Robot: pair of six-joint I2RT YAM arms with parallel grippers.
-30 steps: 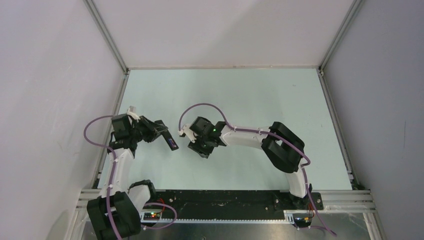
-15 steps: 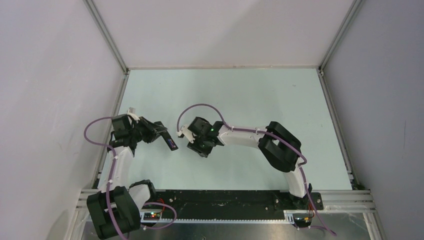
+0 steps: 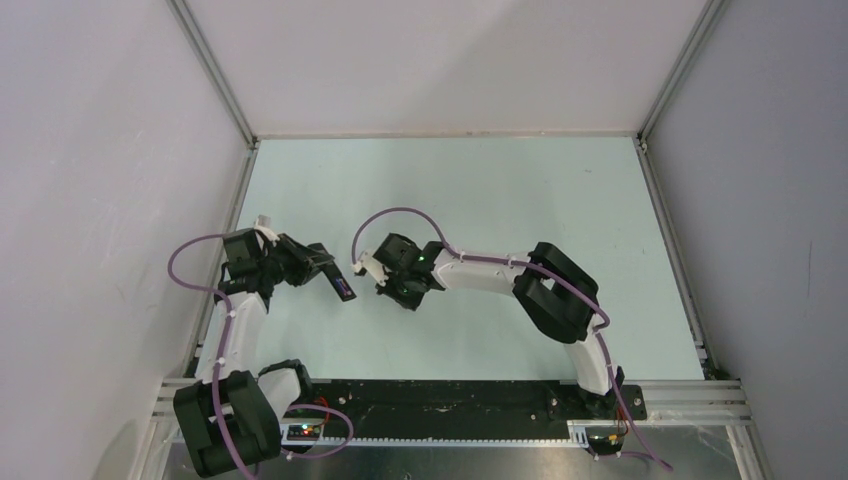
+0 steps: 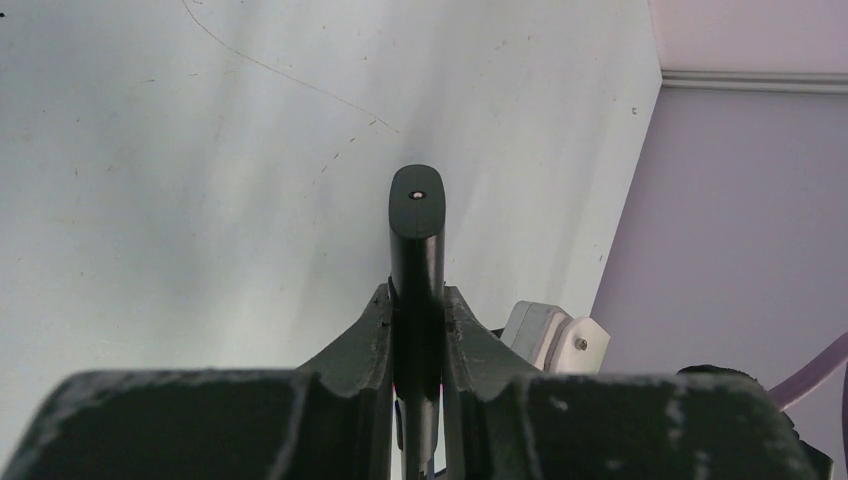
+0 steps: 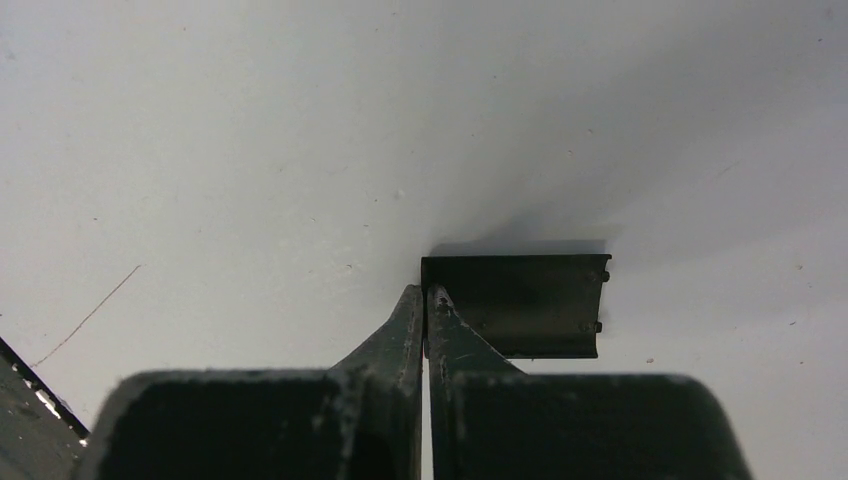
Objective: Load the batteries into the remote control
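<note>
On the left, the left gripper (image 4: 418,296) is clamping the remote control (image 4: 417,205) edge-on between its fingers, holding it above the table (image 4: 150,200) with one rounded end pointing away from the wrist. From above, a blue-purple fleck (image 3: 346,290) is showing on the remote's upturned side. It may be one of the batteries sitting in the recess, but it is too small to tell, and the other battery is not showing in any view. To the right, the right gripper (image 5: 428,298) is hanging low over the table with its fingers pressed together, their tips meeting at the left short edge of a small black cover plate (image 5: 520,300). Whether they are nipping that edge or only touching it cannot be told. The step in hand is probably the handling of this cover. To do it well, the right arm is needing a firm pinch along an edge. Meanwhile the left should be holding the remote level so nothing is rolling out.
</note>
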